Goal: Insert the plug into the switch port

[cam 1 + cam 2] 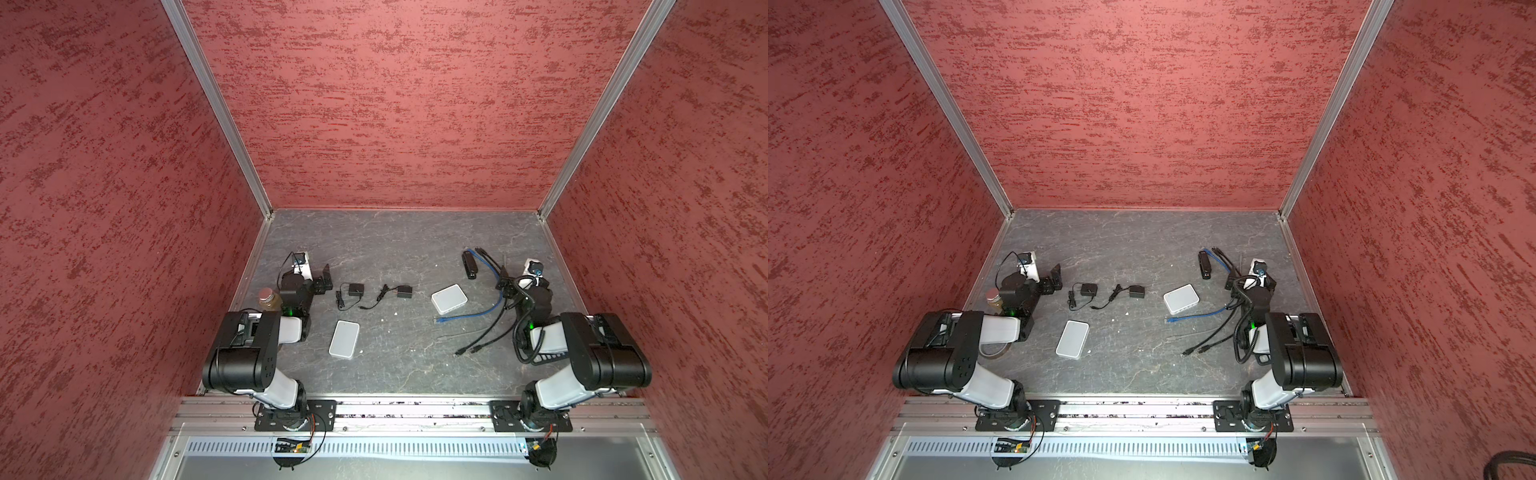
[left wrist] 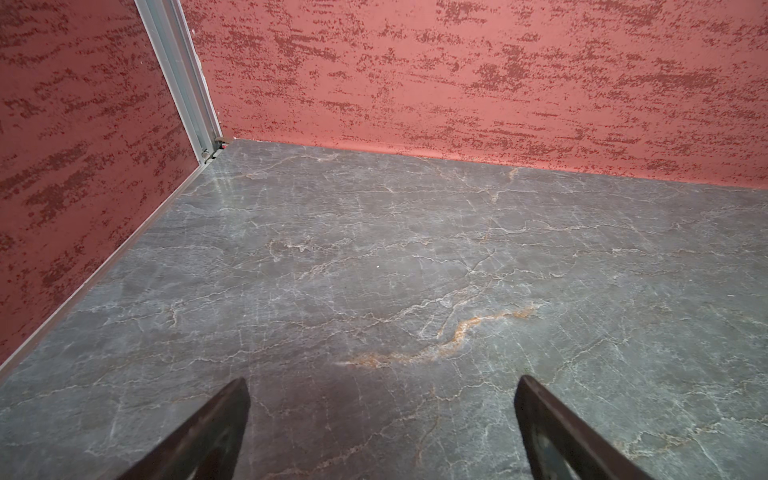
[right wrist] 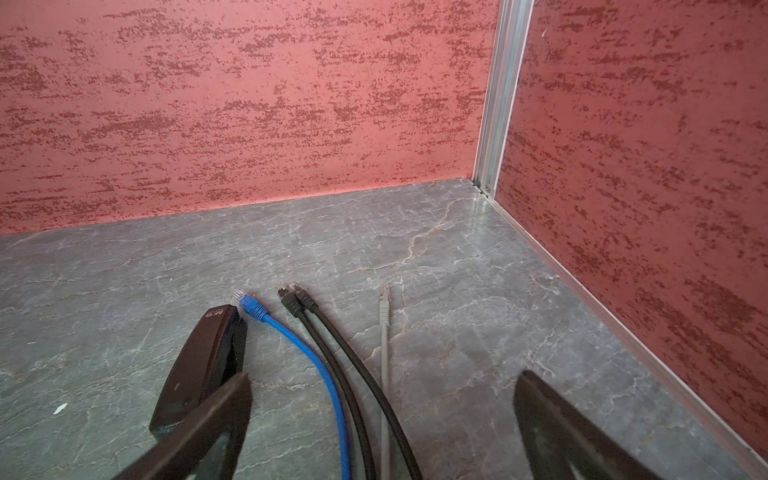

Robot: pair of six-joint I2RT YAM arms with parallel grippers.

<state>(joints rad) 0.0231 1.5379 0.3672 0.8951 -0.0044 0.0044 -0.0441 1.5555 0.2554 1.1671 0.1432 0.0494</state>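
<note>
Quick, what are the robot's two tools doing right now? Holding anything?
The left tool is open, holding nothing.
The right tool is open, holding nothing.

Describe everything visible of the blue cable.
The blue cable is a thin, rubbery-looking network lead, a clear-tipped plug in a blue boot at its far end. Unplugged and ungripped, it lies slack on the grey table beside two black cables, passes under the right arm, and ends near a white switch.
</note>
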